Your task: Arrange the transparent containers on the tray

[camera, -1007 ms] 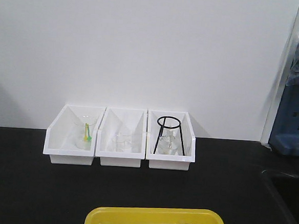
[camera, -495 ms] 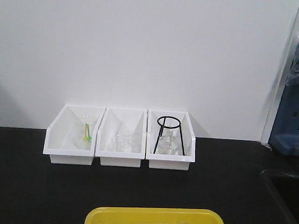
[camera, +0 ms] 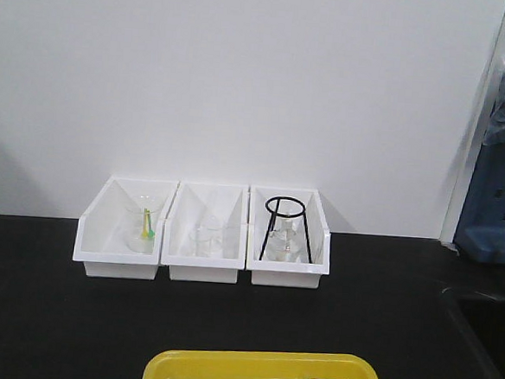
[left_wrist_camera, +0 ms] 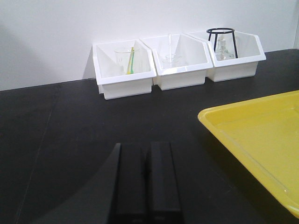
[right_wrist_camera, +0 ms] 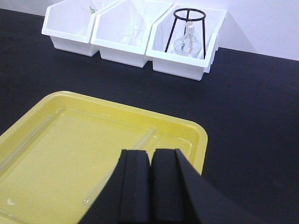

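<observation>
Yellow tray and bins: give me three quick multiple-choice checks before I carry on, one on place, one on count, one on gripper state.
1. Where does the black ring stand sit?
A. In the right-hand white bin
B. On the yellow tray
C. On the bare counter

2. How many white bins stand along the wall?
A. Two
B. Three
C. Four

3. How do the jaws of the right gripper stand?
A. Wide open
B. Shut on a test tube
C. Shut, holding nothing

Answers: 1 A, the stand rises out of the right-hand bin in the front view. 2 B, three bins stand side by side. 3 C, the jaws meet above the yellow tray with nothing between them.
</observation>
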